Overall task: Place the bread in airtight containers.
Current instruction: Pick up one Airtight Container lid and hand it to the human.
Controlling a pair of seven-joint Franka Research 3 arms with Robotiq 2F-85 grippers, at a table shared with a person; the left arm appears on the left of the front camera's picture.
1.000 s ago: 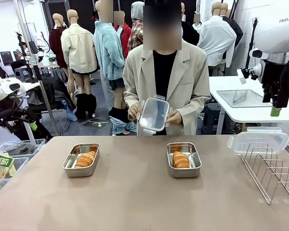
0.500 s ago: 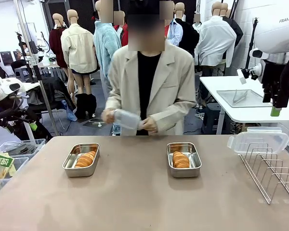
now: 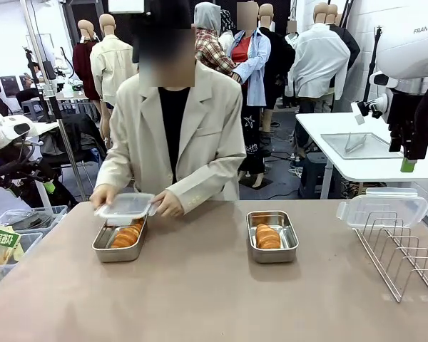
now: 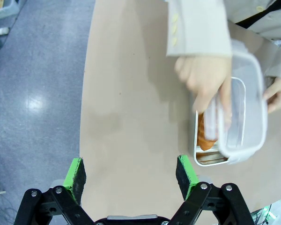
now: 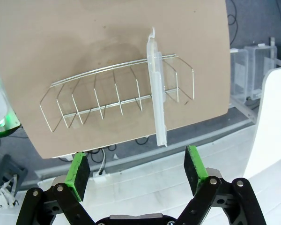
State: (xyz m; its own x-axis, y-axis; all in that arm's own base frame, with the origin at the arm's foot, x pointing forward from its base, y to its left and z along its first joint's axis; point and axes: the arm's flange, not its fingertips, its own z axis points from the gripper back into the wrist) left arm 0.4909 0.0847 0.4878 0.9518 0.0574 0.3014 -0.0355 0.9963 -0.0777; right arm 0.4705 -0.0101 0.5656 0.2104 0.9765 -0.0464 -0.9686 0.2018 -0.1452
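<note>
Landmark: the wire rack (image 3: pixel 403 253) lies at one end of the tan table (image 3: pixel 200 306); every place below is given from it.
Near tin: the steel tin nearer the wire rack (image 3: pixel 271 257) sits open on the table, well apart from the rack.
Near roll: a ridged, golden-orange croissant roll (image 3: pixel 268 236) lies inside that tin.
Far tin: the second steel tin (image 3: pixel 114 255) stands farther from the wire rack, level with the first and in front of the person.
Far roll: another croissant roll (image 3: pixel 128 235) lies in it, partly hidden from the wrist camera by fingers and plastic.
Held lid: a clear snap lid (image 3: pixel 125 205) hangs over the far tin's rear edge, tilted and not seated.
Person's hands: both hands (image 3: pixel 169 205) grip the held lid at opposite ends.
Racked lid: a second clear lid (image 5: pixel 157 93) stands on edge in the wire rack's slots.
Left gripper: the left gripper (image 4: pixel 131 171) is spread wide and empty, above the table edge farthest from the wire rack, beside the far tin.
Right gripper: the right gripper (image 5: pixel 138 168) is spread wide and empty, high above the wire rack.
</note>
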